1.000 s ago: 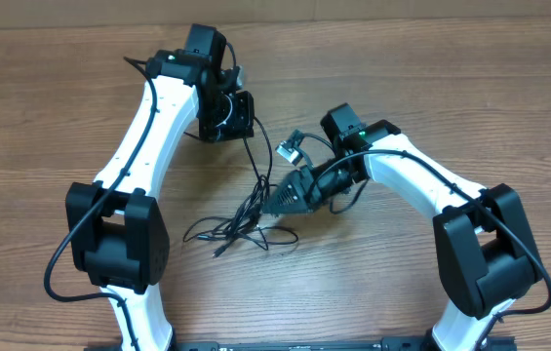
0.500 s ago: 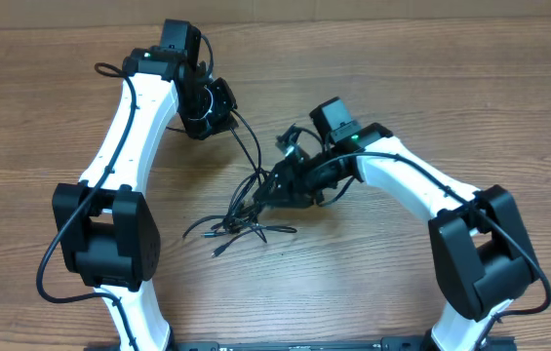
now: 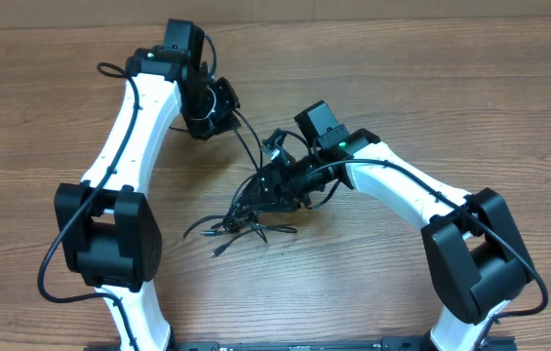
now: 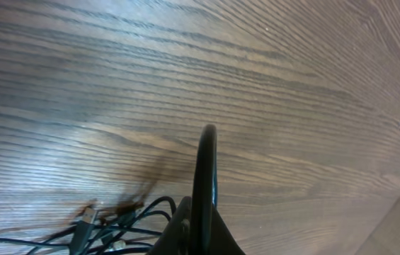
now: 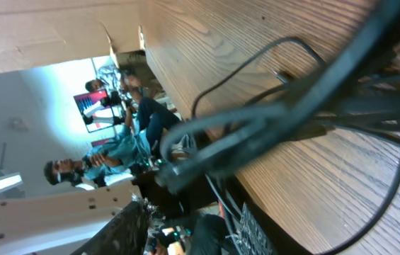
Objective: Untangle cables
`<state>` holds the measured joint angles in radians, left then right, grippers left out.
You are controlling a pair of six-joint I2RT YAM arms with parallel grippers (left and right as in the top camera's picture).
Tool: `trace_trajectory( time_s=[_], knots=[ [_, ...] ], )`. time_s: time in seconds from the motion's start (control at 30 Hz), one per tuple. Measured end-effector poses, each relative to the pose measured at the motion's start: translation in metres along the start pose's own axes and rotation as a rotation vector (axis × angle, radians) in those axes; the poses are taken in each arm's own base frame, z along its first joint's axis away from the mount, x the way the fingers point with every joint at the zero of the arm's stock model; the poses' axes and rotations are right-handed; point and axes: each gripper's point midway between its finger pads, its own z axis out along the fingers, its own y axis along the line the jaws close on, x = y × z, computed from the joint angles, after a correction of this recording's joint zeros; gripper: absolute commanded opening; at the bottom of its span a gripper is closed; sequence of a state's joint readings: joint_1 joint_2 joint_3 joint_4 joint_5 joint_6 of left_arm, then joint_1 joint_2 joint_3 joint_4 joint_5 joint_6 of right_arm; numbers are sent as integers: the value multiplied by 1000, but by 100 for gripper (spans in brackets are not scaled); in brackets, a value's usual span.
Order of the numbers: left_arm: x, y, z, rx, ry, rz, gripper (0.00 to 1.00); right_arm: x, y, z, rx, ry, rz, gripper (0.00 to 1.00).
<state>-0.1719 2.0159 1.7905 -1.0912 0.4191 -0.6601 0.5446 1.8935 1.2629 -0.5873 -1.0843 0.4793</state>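
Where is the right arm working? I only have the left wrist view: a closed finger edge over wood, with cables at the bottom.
Observer: Overhead, the right gripper is nosed into the tangled cables.
Operator: Gripping them?
Observer: Unclear. Strands hide its fingertips, though cables cross close to its wrist camera.
Operator: And my own arm?
Observer: The left gripper sits beyond the cables, shut, with two strands running from it into them.
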Motion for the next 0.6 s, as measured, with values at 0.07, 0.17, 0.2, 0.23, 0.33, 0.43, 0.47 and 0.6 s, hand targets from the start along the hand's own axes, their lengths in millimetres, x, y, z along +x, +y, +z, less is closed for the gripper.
trace_trajectory(
  time_s=[0.07,0.17,0.2,0.23,0.33,0.43,0.47,0.6],
  knots=[
    [2,-2,1,-1,2,6,4,-3,2,0,-5,-8,10,41],
    [5,-4,3,-4,5,15,4,-4,1,2,5,-16,38,40],
    [5,-4,3,-8,3,16,4,-4,0,3,13,-18,49,40],
    [5,-4,3,-10,2,18,4,-4,-1,5,24,-20,59,38],
    [5,-4,4,-13,0,20,4,-1,-3,12,53,-18,77,26],
    [5,-3,4,-19,-4,20,4,2,-3,17,68,-12,87,11],
    [4,-3,4,-21,-6,21,4,2,-4,17,72,-13,96,8],
    [1,1,4,-46,-26,26,4,3,-7,16,83,-12,121,4]
  ],
)
